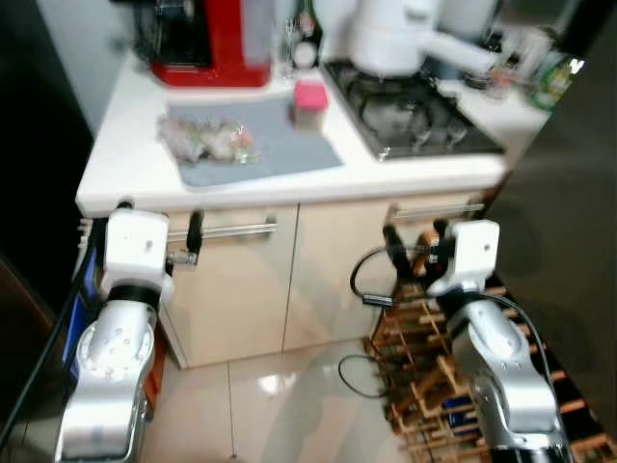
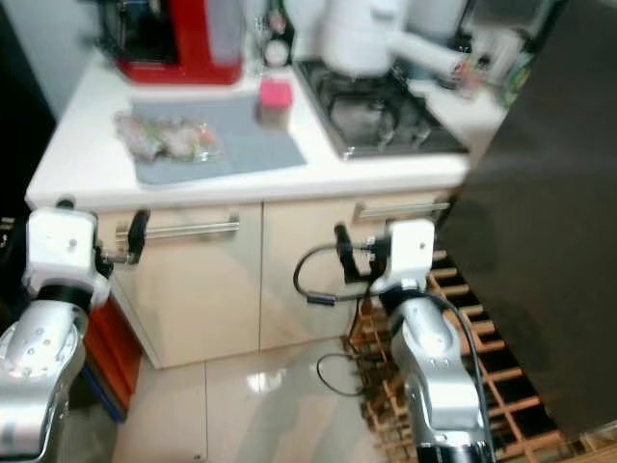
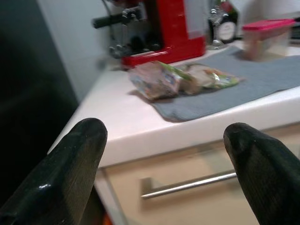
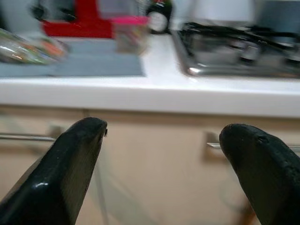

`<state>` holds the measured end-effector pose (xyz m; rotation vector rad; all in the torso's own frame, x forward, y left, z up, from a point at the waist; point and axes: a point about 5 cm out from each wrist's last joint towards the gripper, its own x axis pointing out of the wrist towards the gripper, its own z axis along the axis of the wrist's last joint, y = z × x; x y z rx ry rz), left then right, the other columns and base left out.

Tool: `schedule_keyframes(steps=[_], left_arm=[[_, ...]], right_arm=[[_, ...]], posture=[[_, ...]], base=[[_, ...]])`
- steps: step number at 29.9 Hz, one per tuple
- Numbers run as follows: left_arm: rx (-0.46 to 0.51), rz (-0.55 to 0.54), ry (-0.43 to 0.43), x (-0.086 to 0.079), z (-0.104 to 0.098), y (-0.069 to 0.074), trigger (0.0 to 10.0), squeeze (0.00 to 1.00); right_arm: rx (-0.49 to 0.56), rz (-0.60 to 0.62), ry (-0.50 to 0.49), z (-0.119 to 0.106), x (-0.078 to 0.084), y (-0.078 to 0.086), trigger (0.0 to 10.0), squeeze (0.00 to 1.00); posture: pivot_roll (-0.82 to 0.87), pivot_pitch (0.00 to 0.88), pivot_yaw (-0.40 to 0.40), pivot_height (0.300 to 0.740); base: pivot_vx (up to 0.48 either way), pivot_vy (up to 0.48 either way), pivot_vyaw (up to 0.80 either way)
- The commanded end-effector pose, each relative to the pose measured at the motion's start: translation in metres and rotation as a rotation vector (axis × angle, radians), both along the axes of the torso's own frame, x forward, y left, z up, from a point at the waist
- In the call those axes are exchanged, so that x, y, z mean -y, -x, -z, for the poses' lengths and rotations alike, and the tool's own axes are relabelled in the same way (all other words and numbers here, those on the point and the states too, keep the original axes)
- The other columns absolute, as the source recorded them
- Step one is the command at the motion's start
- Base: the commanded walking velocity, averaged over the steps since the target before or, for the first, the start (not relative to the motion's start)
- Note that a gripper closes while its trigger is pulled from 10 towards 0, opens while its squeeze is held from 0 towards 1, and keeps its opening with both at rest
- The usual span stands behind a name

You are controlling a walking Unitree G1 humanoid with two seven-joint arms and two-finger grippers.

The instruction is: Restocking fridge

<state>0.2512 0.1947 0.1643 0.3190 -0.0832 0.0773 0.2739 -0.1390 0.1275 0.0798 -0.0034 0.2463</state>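
While both arms are raised before the cabinet fronts, the left tool [image 3: 164, 159] and right tool [image 4: 161, 159] stand with fingers apart, gripping nothing. On the white bench [image 1: 125, 154] a clear bag of produce [image 1: 207, 140] lies flat on a grey mat [image 1: 280, 145], its long axis running from 9 to 3 o'clock. At the mat's 1 o'clock corner stands a pink-lidded box [image 1: 309, 101], upright. At 12 o'clock sits a red machine [image 1: 217, 43]; at 2 o'clock, the hob [image 1: 415, 116].

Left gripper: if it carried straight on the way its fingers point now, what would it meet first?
Probably the counter's front edge just above the drawer handle. The left gripper is open and level with that edge; the food bag lies farther back. Depth is uncertain.
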Motion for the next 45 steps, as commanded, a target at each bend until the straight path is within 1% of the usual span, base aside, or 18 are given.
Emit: schedule_keyframes(steps=[1, 3, 7, 9, 10, 11, 12, 13, 15, 19, 26, 27, 33, 37, 39, 42, 45], left_arm=[[-0.007, 0.008, -0.002, 0.004, 0.001, -0.004, 10.0, 0.00], [-0.007, 0.017, -0.003, 0.006, 0.000, -0.006, 10.0, 0.00], [-0.011, 0.026, -0.024, 0.006, 0.000, -0.004, 10.0, 0.00], [-0.021, 0.005, -0.042, 0.000, 0.001, -0.006, 10.0, 0.00], [-0.014, 0.007, -0.049, -0.001, -0.001, -0.007, 10.0, 0.00], [-0.014, 0.007, -0.049, -0.001, -0.001, -0.007, 10.0, 0.00], [-0.008, 0.039, -0.025, 0.000, -0.003, -0.008, 10.0, 0.00], [0.003, 0.058, -0.014, 0.002, -0.005, -0.008, 10.0, 0.00], [0.010, 0.065, -0.011, 0.002, -0.006, -0.008, 10.0, 0.00], [0.052, 0.058, -0.009, 0.006, -0.015, -0.013, 10.0, 0.00], [0.070, 0.053, -0.018, 0.007, -0.017, -0.013, 10.0, 0.00], [0.088, 0.044, -0.021, 0.008, -0.019, -0.013, 10.0, 0.00], [0.115, 0.039, -0.021, 0.010, -0.022, -0.011, 10.0, 0.00], [0.141, 0.041, -0.026, 0.012, -0.025, -0.010, 10.0, 0.00], [0.155, 0.043, -0.031, 0.013, -0.028, -0.010, 10.0, 0.00], [0.164, 0.044, -0.027, 0.014, -0.028, -0.009, 10.0, 0.00], [0.170, 0.047, -0.023, 0.015, -0.029, -0.009, 10.0, 0.00]], right_arm=[[0.005, 0.012, 0.002, -0.001, 0.002, -0.003, 10.0, 0.00], [0.012, 0.010, -0.005, -0.003, 0.001, -0.005, 10.0, 0.00], [0.015, -0.001, -0.010, -0.004, -0.002, -0.007, 10.0, 0.00], [-0.009, 0.011, -0.022, 0.002, -0.003, -0.011, 10.0, 0.00], [-0.009, 0.011, -0.027, 0.001, -0.005, -0.012, 10.0, 0.00], [-0.009, 0.011, -0.027, 0.001, -0.005, -0.012, 10.0, 0.00], [-0.005, 0.006, -0.028, 0.001, -0.009, -0.013, 10.0, 0.00], [-0.003, 0.001, -0.028, 0.000, -0.012, -0.015, 10.0, 0.00], [0.000, -0.002, -0.029, -0.001, -0.014, -0.016, 10.0, 0.00], [0.032, -0.008, -0.031, -0.008, -0.016, -0.023, 10.0, 0.00], [0.049, -0.016, -0.032, -0.012, -0.018, -0.027, 10.0, 0.00], [0.059, -0.025, -0.032, -0.016, -0.019, -0.029, 10.0, 0.00], [0.086, -0.035, -0.041, -0.024, -0.020, -0.033, 10.0, 0.00], [0.148, -0.032, -0.056, -0.040, -0.022, -0.036, 10.0, 0.00], [0.192, -0.028, -0.074, -0.053, -0.022, -0.037, 10.0, 0.00], [0.214, -0.025, -0.096, -0.063, -0.024, -0.039, 10.0, 0.00], [0.219, -0.027, -0.109, -0.067, -0.026, -0.041, 10.0, 0.00]], posture=[[0.05, 0.000, -0.023, 0.740], [0.05, 0.000, -0.024, 0.740], [0.07, 0.000, -0.023, 0.740], [0.08, 0.000, -0.028, 0.740], [0.08, 0.000, -0.030, 0.740], [0.08, 0.000, -0.030, 0.740], [0.08, 0.000, -0.031, 0.740], [0.09, 0.000, -0.031, 0.740], [0.09, 0.000, -0.032, 0.740], [0.08, 0.000, -0.033, 0.740], [0.08, 0.000, -0.045, 0.740], [0.08, 0.000, -0.048, 0.740], [0.09, 0.000, -0.058, 0.740], [0.09, 0.000, -0.064, 0.740], [0.09, 0.000, -0.067, 0.740], [0.09, 0.000, -0.067, 0.740], [0.09, 0.000, -0.067, 0.740]], base=[[0.000, 0.000, 0.00], [0.000, 0.000, 0.37], [0.000, 0.000, 0.70], [0.000, 0.000, 0.00], [0.000, 0.000, 0.00], [0.000, 0.000, 0.00], [0.000, 0.000, 0.00], [0.259, 0.000, 0.00], [0.369, 0.000, 0.00], [0.480, 0.000, 0.00], [0.469, 0.000, 0.00], [0.461, 0.000, 0.00], [0.456, 0.000, 0.00], [0.454, 0.000, 0.00], [0.454, 0.000, 0.00], [0.454, 0.000, 0.00], [0.450, 0.000, 0.00]])
